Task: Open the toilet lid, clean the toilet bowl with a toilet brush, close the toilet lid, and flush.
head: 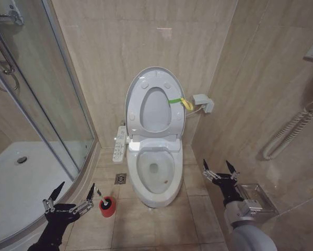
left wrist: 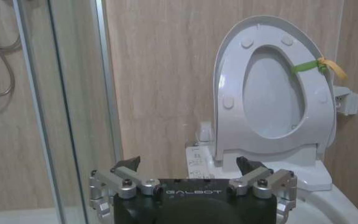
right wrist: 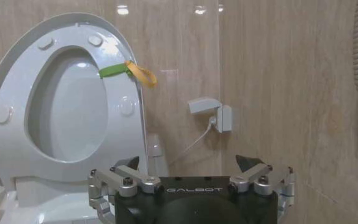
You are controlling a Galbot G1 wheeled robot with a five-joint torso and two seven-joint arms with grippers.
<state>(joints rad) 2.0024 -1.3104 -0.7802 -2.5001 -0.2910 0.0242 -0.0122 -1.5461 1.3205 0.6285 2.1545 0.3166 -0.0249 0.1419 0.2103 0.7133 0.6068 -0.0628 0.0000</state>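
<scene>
The toilet lid (head: 154, 107) stands upright behind the toilet bowl (head: 155, 172). Left of the bowl, on the floor (head: 146, 225), stands the toilet brush (head: 106, 204).

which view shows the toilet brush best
The head view: the toilet brush stands in its red holder cup on the floor left of the toilet bowl, beside the open left gripper. The wrist views face the raised toilet lid instead.
</scene>
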